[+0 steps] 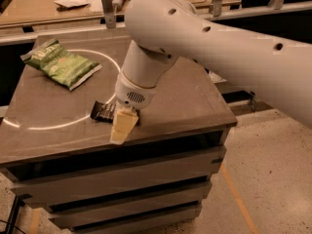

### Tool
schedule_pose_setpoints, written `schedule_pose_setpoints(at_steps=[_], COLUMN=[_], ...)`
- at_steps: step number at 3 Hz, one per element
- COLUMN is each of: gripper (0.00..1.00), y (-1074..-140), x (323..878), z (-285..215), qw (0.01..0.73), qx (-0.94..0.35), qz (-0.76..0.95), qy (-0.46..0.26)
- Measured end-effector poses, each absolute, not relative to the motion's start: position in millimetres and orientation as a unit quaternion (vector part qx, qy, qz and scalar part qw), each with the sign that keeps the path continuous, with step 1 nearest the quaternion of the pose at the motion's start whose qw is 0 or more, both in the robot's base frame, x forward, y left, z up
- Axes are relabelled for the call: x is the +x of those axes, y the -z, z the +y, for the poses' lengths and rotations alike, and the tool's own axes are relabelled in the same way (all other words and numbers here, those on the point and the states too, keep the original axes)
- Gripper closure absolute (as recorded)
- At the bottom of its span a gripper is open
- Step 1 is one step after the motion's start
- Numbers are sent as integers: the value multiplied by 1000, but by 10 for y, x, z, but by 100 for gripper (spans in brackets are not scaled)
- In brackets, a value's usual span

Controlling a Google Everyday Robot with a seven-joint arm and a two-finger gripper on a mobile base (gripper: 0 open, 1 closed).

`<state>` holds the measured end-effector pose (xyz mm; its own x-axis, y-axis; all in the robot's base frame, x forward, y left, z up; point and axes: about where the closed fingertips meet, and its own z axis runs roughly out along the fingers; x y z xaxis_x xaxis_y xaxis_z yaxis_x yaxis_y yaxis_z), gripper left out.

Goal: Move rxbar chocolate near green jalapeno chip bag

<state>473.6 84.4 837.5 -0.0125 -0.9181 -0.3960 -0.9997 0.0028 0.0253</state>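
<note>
The rxbar chocolate (101, 111) is a small dark bar lying flat near the front of the grey table top (185, 96). Its right end is hidden behind my gripper (121, 126). The gripper hangs from the white arm, points down, and sits right at the bar's right end, close to the table's front edge. The green jalapeno chip bag (61, 63) lies flat at the table's back left corner, well apart from the bar and the gripper.
A white circle line (29, 126) is marked on the table top. The table stands on stacked drawers (122, 179). Behind it is a wooden bench (58, 6) with papers and clutter. Speckled floor with an orange line (239, 199) lies to the right.
</note>
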Motion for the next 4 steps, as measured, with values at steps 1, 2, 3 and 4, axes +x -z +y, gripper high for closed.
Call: schedule_pose_setpoints(at_steps=[1, 2, 3, 4], gripper=[44, 43, 28, 19], y=[-8377, -8394, -8395, -8379], x=[4739, 4739, 4740, 4751], z=[836, 835, 835, 819], qw=[131, 131, 131, 130], qx=[-689, -689, -689, -688], qz=[696, 696, 696, 698], qy=[-151, -151, -151, -149])
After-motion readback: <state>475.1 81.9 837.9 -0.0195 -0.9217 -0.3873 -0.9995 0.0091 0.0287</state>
